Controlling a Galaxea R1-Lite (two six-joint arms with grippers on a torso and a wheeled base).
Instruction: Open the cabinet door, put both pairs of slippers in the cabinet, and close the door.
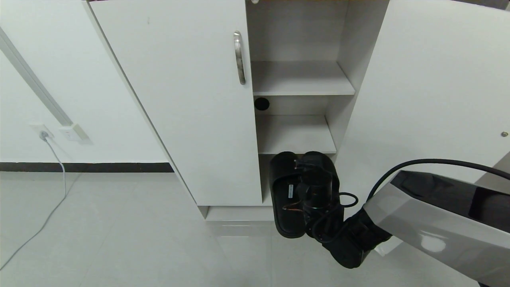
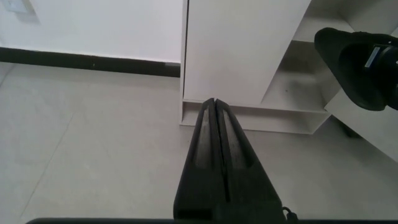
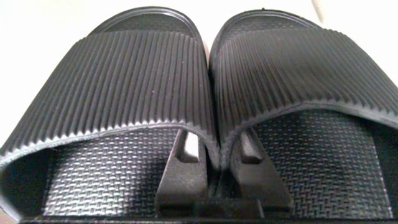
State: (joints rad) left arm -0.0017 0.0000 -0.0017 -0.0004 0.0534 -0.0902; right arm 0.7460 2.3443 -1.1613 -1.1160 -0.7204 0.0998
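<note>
A pair of black ribbed slippers [image 3: 143, 81] hangs side by side in my right gripper [image 3: 216, 163], which is shut on the two inner strap edges pressed together. In the head view the black slippers [image 1: 285, 187] hover toes-forward in front of the open white cabinet, well above the floor. The right cabinet door [image 1: 430, 99] stands wide open, while the left door [image 1: 179, 99] with its metal handle [image 1: 239, 57] is closed. My left gripper [image 2: 214, 102] is shut on nothing, well above the floor and pointing at the cabinet base.
Two bare shelves [image 1: 299, 77] [image 1: 295, 135] sit above the lowest compartment. A wall socket [image 1: 44, 134] with a grey cable [image 1: 51, 207] running across the floor is at the far left. Open tiled floor [image 1: 119, 239] lies in front of the cabinet.
</note>
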